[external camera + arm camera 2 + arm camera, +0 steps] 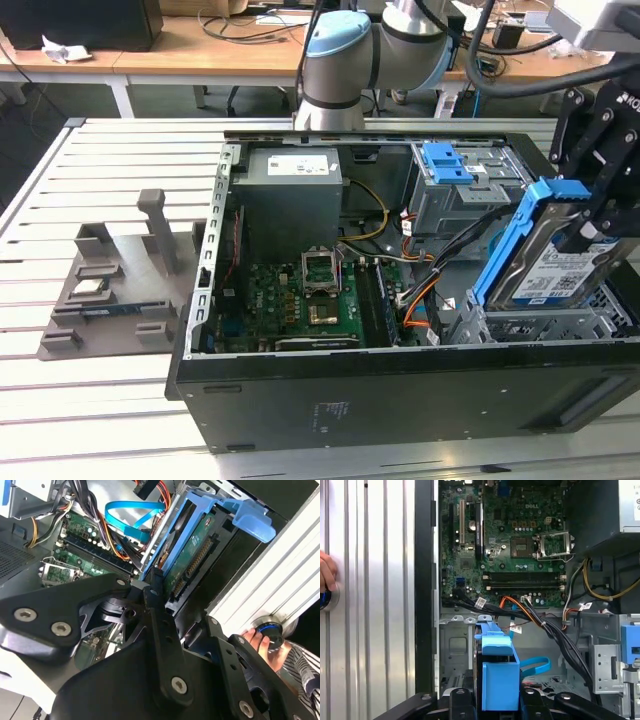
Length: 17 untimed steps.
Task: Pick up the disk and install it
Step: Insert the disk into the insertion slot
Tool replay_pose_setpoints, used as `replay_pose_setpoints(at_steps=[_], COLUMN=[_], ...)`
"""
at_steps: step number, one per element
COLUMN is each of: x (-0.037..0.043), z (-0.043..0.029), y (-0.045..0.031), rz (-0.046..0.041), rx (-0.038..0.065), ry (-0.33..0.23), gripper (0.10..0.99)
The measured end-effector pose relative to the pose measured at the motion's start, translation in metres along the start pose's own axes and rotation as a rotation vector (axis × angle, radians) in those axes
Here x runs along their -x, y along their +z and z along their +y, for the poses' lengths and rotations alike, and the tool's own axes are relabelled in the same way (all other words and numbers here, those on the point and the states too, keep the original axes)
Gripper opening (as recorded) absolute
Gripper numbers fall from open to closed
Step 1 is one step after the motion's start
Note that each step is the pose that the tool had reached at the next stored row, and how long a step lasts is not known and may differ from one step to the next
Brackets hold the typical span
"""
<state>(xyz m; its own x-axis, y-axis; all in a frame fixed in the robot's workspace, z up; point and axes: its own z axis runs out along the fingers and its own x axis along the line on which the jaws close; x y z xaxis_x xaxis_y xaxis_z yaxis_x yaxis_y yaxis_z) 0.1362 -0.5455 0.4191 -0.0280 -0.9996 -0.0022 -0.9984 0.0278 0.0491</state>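
Note:
The disk (553, 268), a silver hard drive with a white-and-blue label in a blue plastic bracket, hangs tilted on edge over the grey drive cage (530, 325) at the exterior view's right end of the open computer case (300, 400). My gripper (590, 228) is shut on the disk's upper end. In the first wrist view the blue bracket (497, 677) sits between my black fingers (460, 700), with my gripper (497, 702) closed on it. In the second wrist view the disk (192, 555) shows its green circuit board side, and my gripper (177, 600) holds its near end.
Orange, black and blue cables (420, 290) lie between the motherboard (300, 300) and the cage. A blue latch (447, 162) sits on the rear bay. A grey parts tray (110, 290) lies on the slatted table at the exterior view's left. A person's hand (255, 640) rests on a button.

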Motion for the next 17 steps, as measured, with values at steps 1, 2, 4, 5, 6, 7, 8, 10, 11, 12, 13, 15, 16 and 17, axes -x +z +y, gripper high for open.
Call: replay_pose_setpoints(at_steps=[1,2,4,5,6,7,8,10,11,12,13,15,16,17], x=[0.0,0.0,0.0,0.0,0.0,-0.0001,-0.0001,-0.0001,-0.0001,-0.0001,-0.0001,-0.0001,-0.0001,-0.0001], z=[-0.0002,-0.0004,-0.0008,-0.0009,-0.001,-0.0012,-0.0013,-0.0016,-0.0017,-0.0018,-0.0019,-0.0019,-0.0019,-0.002], y=[0.0033,0.0076,0.0157,0.018,0.0203,0.0234,0.0265,0.0314,0.0343,0.0363,0.0375,0.0391,0.0392,0.0392], rz=[0.0001,0.0003,0.0001,0.0001,0.0003,0.0003,0.0002,0.0002,0.0004,0.0003,0.0003,0.0003,0.0004,0.0004], rx=[0.001,0.002,0.002,0.003,0.003,0.003,0.003,0.003,0.003,0.003,0.003,0.003,0.003,0.003], ry=[0.0,0.0,0.0,0.0,0.0,0.0,0.0,0.0,0.0,0.0,0.0,0.0,0.0,0.0], gripper=[0.365,0.365,0.365,0.365,0.365,0.365,0.365,0.365,0.365,0.365,0.365,0.365,0.365,0.365])
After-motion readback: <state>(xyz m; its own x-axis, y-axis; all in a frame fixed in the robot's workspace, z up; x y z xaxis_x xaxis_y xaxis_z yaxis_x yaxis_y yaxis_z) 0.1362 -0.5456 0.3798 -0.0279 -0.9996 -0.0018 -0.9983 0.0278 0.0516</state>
